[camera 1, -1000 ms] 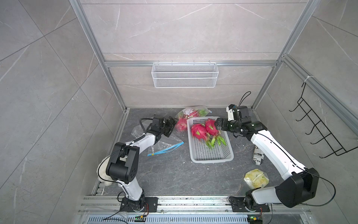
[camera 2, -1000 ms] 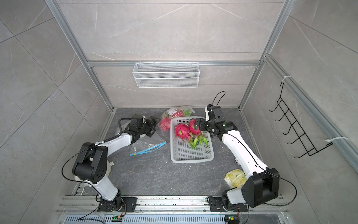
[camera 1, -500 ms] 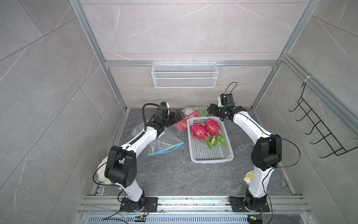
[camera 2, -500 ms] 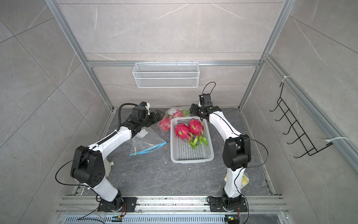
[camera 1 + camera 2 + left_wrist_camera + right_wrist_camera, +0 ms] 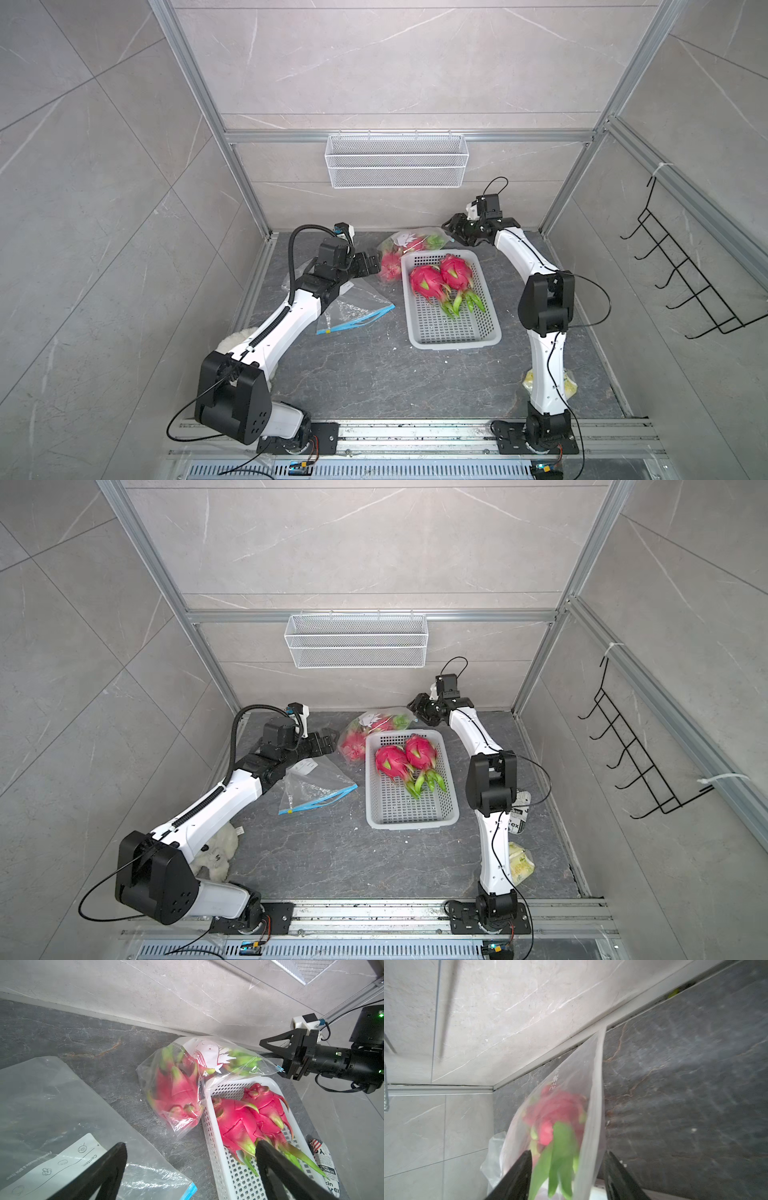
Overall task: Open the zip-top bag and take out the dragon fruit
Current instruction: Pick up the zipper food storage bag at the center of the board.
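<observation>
- Swinging off the basket [image 5: 453,343], where it hovered a second ago, the right gripper [image 5: 448,227] now sits by the back wall at the far end of the zip-top bag [image 5: 409,241].
- Its fingers [image 5: 519,1169] stand partly apart, with the bag's zip end and some green scale tips between them. The right wrist view is blurred, and no firm pinch on the film shows.
- Over the same second the left arm has lifted and drawn back slightly. The left gripper [image 5: 376,264] hovers just beside the bag's near end, fingers spread wide and holding nothing.
- Two dragon fruit lie inside the bag. One dragon fruit [image 5: 390,264] is at the end near the left gripper, against the basket's outer wall. The other dragon fruit [image 5: 241,1059] lies further back, its green tips toward the right gripper.
- Two more fruits [image 5: 426,280] [image 5: 456,270] lie touching side by side in the far half of the basket, green tips pointing toward the front.
- The zip-top bag rests on the dark table [image 5: 374,374]. In the left wrist view it drapes over the basket's far corner.
- A flat empty bag [image 5: 353,307] with a blue zip strip lies partly under the left forearm, apart from the basket.
</observation>
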### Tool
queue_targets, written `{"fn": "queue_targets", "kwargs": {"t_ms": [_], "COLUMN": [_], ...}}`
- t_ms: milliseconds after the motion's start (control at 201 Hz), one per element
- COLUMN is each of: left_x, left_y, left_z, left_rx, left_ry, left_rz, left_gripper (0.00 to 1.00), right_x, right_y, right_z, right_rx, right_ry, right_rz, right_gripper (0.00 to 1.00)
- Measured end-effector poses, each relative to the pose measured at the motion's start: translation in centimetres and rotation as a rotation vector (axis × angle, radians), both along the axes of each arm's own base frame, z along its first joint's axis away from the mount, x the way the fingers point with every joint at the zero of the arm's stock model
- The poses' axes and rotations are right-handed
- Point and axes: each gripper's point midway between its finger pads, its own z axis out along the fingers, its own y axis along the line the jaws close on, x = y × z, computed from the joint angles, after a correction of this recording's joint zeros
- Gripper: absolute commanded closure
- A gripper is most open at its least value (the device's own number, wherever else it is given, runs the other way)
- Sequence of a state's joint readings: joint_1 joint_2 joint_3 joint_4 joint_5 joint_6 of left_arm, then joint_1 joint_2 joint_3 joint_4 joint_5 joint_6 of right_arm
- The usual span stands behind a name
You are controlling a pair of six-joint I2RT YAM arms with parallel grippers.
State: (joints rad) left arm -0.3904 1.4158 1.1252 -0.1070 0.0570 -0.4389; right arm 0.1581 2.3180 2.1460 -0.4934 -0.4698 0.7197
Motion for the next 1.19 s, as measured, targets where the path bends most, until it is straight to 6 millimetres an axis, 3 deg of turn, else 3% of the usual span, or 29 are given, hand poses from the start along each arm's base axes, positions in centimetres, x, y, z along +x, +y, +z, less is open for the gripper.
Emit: {"fn": "queue_targets", "kwargs": {"t_ms": [100,144,333,527,637,761,856,965,1020,1100,1194], "left_x": [-0.2,-0.3,-0.7,-1.1,-1.2,-2.1,-3.3,-4.1,-4.3,-4.6,-4.8], "left_y": [0.3,0.4,1.0,0.9,0.7,0.8,0.6,0.1,-0.2,-0.5,-1.0], "left_z": [-0.6,-0.7,0.5,1.3,1.0,-1.1,-2.5,-2.3,-1.5,-0.4,0.3], "left_rx": [0.016,0.026,0.051,0.075,0.100,0.126,0.152,0.192,0.213,0.238,0.260], "left_ry": [0.007,0.005,-0.034,-0.070,-0.086,-0.094,-0.098,-0.143,-0.191,-0.259,-0.315], "left_rz": [0.004,0.008,0.010,-0.024,-0.050,-0.086,-0.140,-0.217,-0.246,-0.281,-0.308], "left_gripper": [0.00,0.00,0.00,0.00,0.00,0.00,0.00,0.00,0.00,0.00,0.00], "right_x": [-0.5,-0.8,-1.6,-2.0,-2.8,-5.0,-8.1,-12.0,-13.6,-15.2,-16.2], "right_y": [1.1,1.6,3.1,4.5,6.8,11.9,16.5,20.9,22.2,23.2,23.7], "right_z": [-1.2,-1.5,-1.4,-1.1,0.4,5.1,9.5,14.4,15.6,15.5,13.4], "right_rx": [0.046,0.057,0.103,0.115,0.109,0.063,0.033,0.020,0.009,-0.021,-0.085], "right_ry": [0.049,0.067,0.097,0.089,0.065,-0.019,-0.107,-0.221,-0.249,-0.247,-0.196], "right_rz": [0.035,0.049,0.082,0.113,0.159,0.262,0.360,0.463,0.496,0.522,0.530], "right_gripper": [0.46,0.51,1.00,1.00,1.00,1.00,0.99,0.99,0.99,0.99,0.99]}}
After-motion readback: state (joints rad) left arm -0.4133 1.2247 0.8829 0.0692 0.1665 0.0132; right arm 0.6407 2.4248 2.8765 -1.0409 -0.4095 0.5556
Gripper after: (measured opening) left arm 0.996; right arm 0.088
